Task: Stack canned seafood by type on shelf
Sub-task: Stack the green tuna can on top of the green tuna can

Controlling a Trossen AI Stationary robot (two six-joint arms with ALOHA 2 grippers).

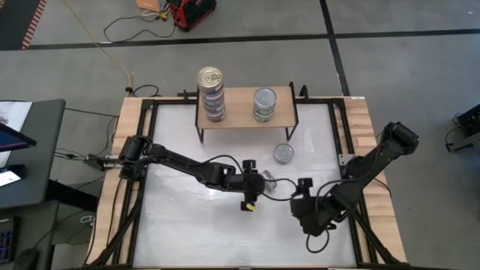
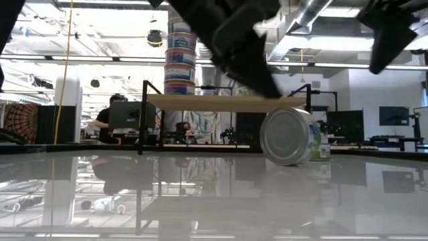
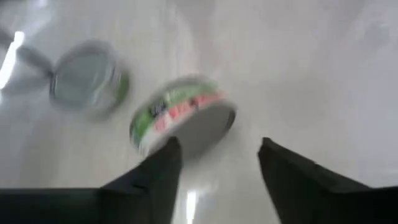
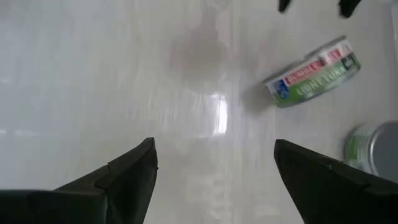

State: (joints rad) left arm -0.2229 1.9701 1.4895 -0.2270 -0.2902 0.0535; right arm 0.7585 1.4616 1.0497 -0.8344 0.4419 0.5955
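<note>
Can loose under left gripper

You are watching the left gripper (image 3: 217, 165) hanging with fingers spread, gripping nothing; a green-labelled can (image 3: 183, 115) is tilting on edge just before it. Another can (image 1: 283, 154) is lying near the shelf (image 1: 240, 112), which is carrying two stacks, sorted by lid. Right gripper (image 4: 214, 171) is moving wide open, empty.

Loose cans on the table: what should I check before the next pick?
1. Left end effector open and empty: ok.
2. Green-labelled can lying flat for a grasp: not ok, it is tipped up on its edge.
3. That can at rest: cannot tell.
4. Second loose can flat on the table: ok.
5. Gold-lidded stack and silver-lidded stack upright on the shelf: ok.
6. Right end effector open, apart from both loose cans: ok.
</note>
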